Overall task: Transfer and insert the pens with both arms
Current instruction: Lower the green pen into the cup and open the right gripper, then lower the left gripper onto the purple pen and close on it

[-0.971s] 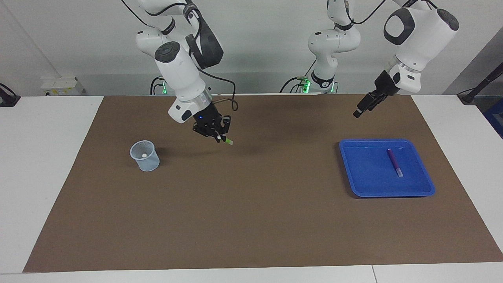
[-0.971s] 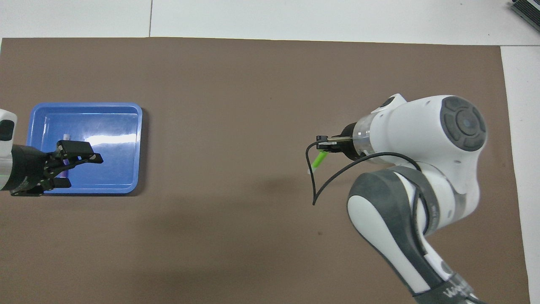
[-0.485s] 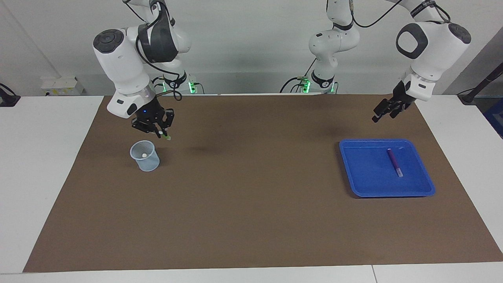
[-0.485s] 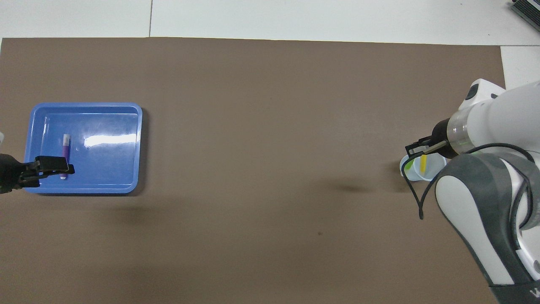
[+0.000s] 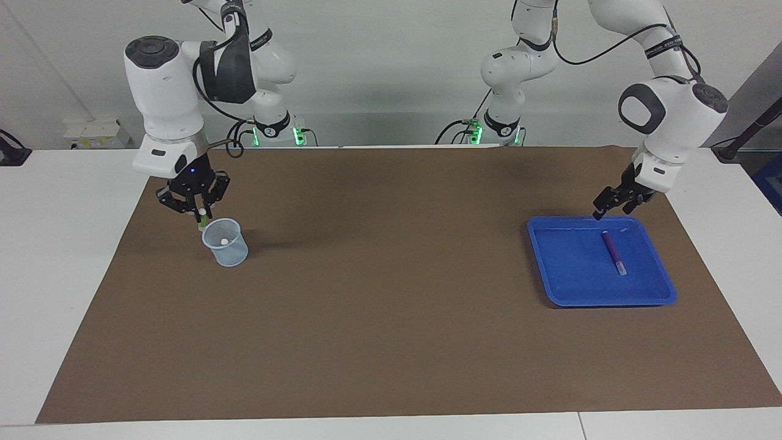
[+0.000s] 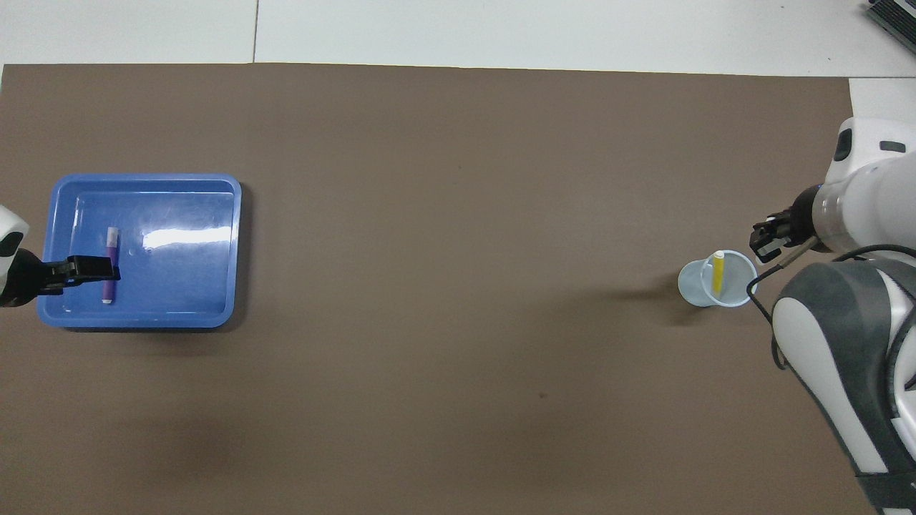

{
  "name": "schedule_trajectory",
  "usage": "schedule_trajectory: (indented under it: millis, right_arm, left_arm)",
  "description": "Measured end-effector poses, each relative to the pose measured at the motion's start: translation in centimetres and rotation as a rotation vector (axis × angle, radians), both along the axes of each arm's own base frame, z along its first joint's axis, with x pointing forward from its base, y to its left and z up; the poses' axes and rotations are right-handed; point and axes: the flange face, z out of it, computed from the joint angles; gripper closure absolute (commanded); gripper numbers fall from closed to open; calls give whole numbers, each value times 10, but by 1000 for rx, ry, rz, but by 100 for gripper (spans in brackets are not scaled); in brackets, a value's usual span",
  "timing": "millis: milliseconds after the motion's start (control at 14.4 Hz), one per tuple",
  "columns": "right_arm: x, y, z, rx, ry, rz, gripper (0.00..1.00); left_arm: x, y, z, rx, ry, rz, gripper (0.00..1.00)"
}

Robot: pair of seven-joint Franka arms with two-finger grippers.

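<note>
right gripper (image 5: 201, 215) clamps green pen (image 5: 201, 221) over cup (image 5: 225, 243), facing only | overhead: yellow pen (image 6: 718, 272) in cup | left gripper (image 5: 613, 205) wide over tray (image 5: 553, 269)

One high camera faces the robots, one looks steeply down from their end; both share the brown mat (image 5: 391, 318).

White jointed arms (image 5: 165, 91), black fingers (image 5: 183, 201), looping black cables (image 5: 611, 46).

White bench (image 5: 73, 256), and a big brown mat (image 5: 391, 342) covers most of it. On the mat a pale cup (image 5: 225, 242) stands toward the right arm's end; a blue tray (image 5: 553, 269) lies flat toward the left arm's end, well apart.
</note>
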Motion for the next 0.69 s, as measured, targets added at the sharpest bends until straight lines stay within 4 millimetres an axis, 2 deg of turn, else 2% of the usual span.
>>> schedule_trajectory:
  millis: [208,416,693]
  right_arm:
    - [5,2,-21,13,0,-10,100]
    - [-1,6,-43,40,32,-85,100]
    - [-5,7,-57,89,55,-120,100]
  left_arm:
    - [10,12,-27,21,-23,-58,1]
    - [17,23,-55,47,-36,-108,2]
    - [22,34,-92,50,-34,-131,4]
